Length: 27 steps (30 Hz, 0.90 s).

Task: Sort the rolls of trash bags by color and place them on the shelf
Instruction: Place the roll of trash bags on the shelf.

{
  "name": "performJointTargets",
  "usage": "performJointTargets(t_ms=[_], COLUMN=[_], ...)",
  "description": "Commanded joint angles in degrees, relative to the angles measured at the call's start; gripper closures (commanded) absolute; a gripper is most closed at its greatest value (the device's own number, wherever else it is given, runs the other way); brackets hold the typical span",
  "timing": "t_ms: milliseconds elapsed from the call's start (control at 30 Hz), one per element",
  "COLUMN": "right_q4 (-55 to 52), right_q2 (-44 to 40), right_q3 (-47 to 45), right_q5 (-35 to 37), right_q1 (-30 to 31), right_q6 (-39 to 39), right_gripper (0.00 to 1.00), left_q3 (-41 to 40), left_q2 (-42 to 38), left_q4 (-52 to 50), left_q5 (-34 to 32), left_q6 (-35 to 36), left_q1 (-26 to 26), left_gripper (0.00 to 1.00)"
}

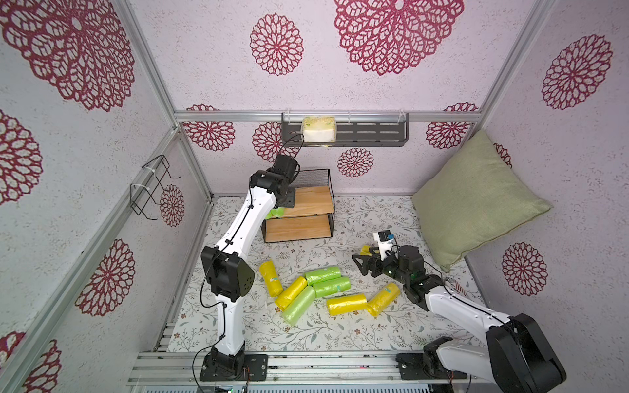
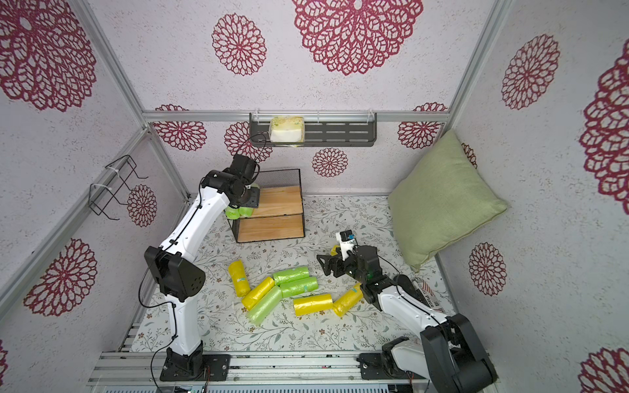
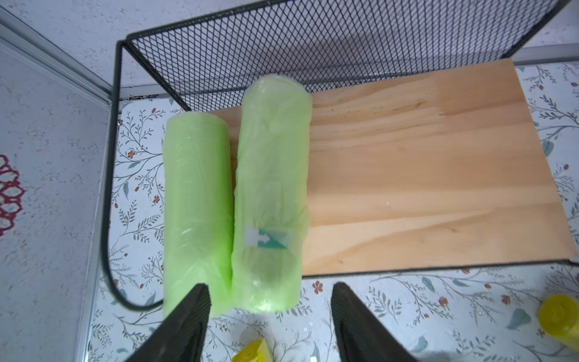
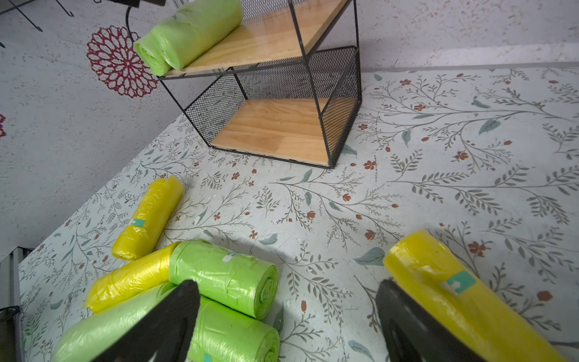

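Left claw (image 3: 270, 284) hangs at the front of the shelf's (image 3: 313, 44) top board, jaws apart and gripping nothing, both standing clear of the roll in front of them. Two green rolls (image 3: 269, 188) lie on that board at its left end, side by side and touching, with their near ends poking past the front edge. The teal sticker (image 3: 266, 238) on one faces up. The shelf itself sits at the table's (image 1: 306, 335) far edge, left of the middle.

Over to the right claw (image 4: 286, 282): wide open, empty, low over the table right of the middle, with one yellow roll (image 4: 454, 291) just outside one jaw.

Out in the middle, nearer the front edge, it's a jumble. There are three more green rolls (image 1: 332, 287) and four yellow rolls (image 1: 346, 304), several of them touching. Two greens lie parallel, pressed together, and the third lies alongside a yellow. All are flat on their sides.
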Motion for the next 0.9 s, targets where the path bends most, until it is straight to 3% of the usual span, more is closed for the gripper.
performJointTargets(t_ms=[0, 133, 367, 600, 733, 867], right_q4=[-2.7, -4.1, -6.3, -11.5, -8.2, -8.8], right_q2=[-1.3, -0.4, -0.1, -2.8, -2.9, -3.4], right_q3=[-0.2, -0.1, -1.7, -2.7, -4.6, -4.2], right_q5=[2.2, 3.0, 3.1, 3.5, -3.1, -3.1], right_q1=[1.9, 4.6, 6.7, 6.1, 1.8, 0.3], right_q6=[-2.2, -2.3, -0.5, -1.4, 1.5, 1.2], right_gripper=[0.07, 0.08, 0.08, 0.07, 0.07, 0.07], left_q3=[-5.2, -16.3, -43.1, -59.1, -62.4, -60.7], left_q2=[-7.4, -16.1, -29.2, -32.0, -31.3, -29.7], left_q4=[5.6, 13.3, 30.7, 37.7, 36.3, 29.2], left_q5=[3.2, 11.7, 29.0, 32.6, 32.3, 31.3], left_q6=[0.3, 1.2, 6.3, 17.5, 24.7, 22.4], left_q1=[-1.9, -4.3, -9.6, -14.2, -15.3, -15.8], left_gripper=[0.33, 0.33, 0.33, 0.34, 0.36, 0.39])
